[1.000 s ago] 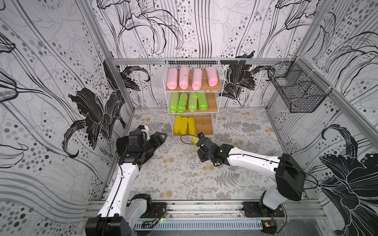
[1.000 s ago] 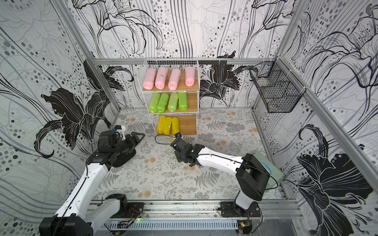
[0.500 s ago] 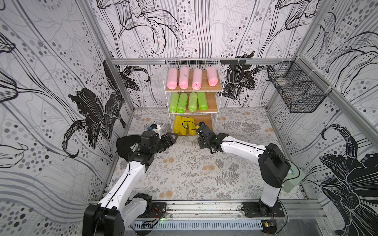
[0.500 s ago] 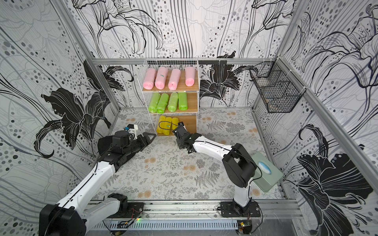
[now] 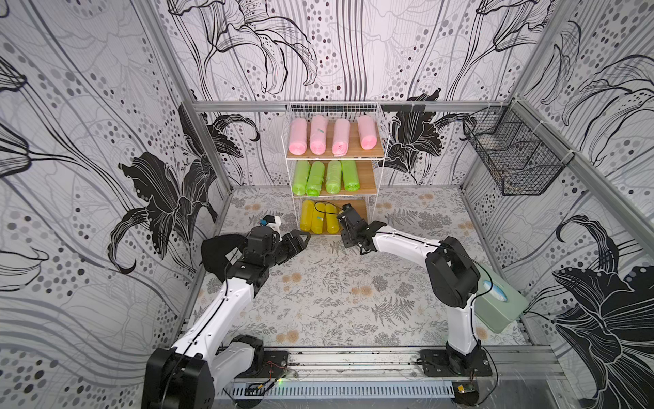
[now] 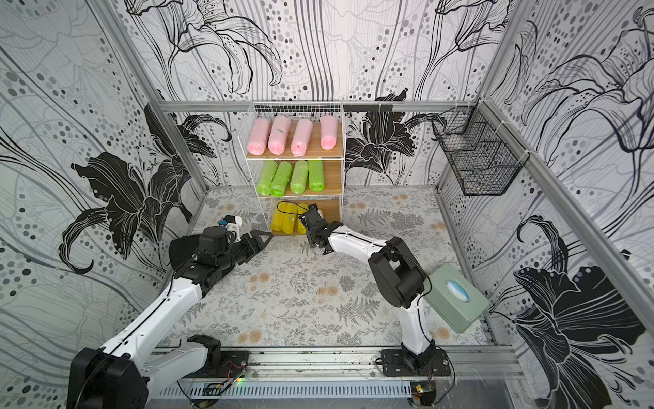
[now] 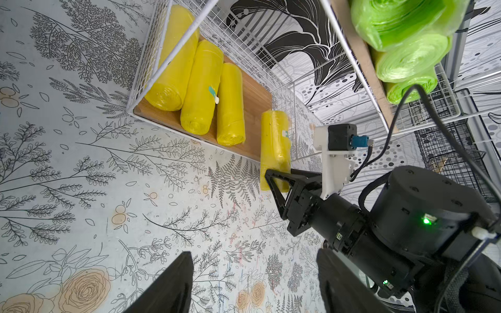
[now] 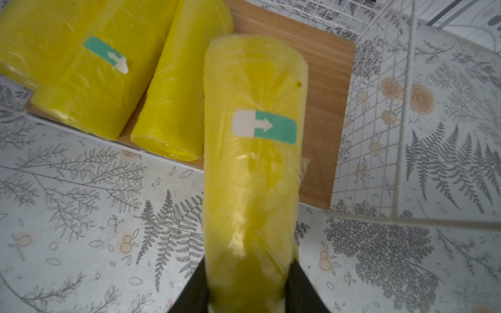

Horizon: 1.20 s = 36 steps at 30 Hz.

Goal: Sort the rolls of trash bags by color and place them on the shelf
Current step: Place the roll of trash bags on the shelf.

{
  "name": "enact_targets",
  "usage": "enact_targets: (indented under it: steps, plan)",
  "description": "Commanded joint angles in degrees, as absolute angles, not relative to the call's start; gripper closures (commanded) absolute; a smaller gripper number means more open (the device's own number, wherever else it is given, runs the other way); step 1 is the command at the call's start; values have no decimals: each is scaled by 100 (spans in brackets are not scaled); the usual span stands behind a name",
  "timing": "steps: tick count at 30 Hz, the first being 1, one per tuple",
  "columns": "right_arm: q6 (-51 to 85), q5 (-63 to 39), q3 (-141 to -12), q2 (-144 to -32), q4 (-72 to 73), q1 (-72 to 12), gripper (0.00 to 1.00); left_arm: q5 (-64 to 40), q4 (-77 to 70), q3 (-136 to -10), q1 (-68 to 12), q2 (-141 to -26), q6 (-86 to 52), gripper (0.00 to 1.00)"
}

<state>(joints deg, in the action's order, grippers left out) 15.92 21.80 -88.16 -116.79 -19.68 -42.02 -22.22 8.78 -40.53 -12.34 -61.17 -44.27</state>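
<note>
I'm gripping the fourth yellow roll [image 8: 252,162] tight in the right gripper [image 8: 246,287], nosing it over the shelf's bottom board [image 8: 325,108] beside three shelved yellows [image 7: 200,89]. The left gripper [image 7: 254,281] is hanging open and empty. I'm worrying it's drifting sideways, and the soft roll could snag the wire side panel [image 8: 379,108].

A white wire shelf [image 6: 296,107] holds four pink rolls [image 6: 279,136] on top, four green rolls [image 6: 290,177] in the middle, three yellow rolls [image 6: 287,221] at the bottom, where the right gripper [image 6: 313,216] reaches in beside them; the left gripper [image 6: 263,236] hovers nearby
</note>
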Motion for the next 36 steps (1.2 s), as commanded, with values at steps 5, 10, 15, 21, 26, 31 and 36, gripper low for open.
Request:
enact_targets:
  steps: [5,10,15,21,26,31,36]
  plan:
    - [1529,2318,-9394,-12194,-1868,-4104,61,-2116,827,-4131,-1273,-6144,-4315,25]
    - [1545,2529,-9748,-12523,-1878,-4087,60,-2118,874,-4139,-1289,-6138,-4320,26]
    - [1547,2598,-10073,-12807,-1942,-4043,59,-2089,923,-4157,-1318,-6135,-4298,26]
    - [1610,2636,-10451,-13088,-2031,-3984,55,-2101,939,-4210,-1354,-6178,-4285,26]
    - [1645,2637,-10663,-13279,-2056,-3948,51,-2081,1002,-4255,-1373,-6201,-4263,26]
    - [1720,2559,-10819,-13431,-2107,-3920,44,-2073,1042,-4271,-1395,-6201,-4254,25]
    - [1767,2496,-10740,-13359,-1990,-3916,37,-2038,1085,-4245,-1406,-6180,-4228,25]
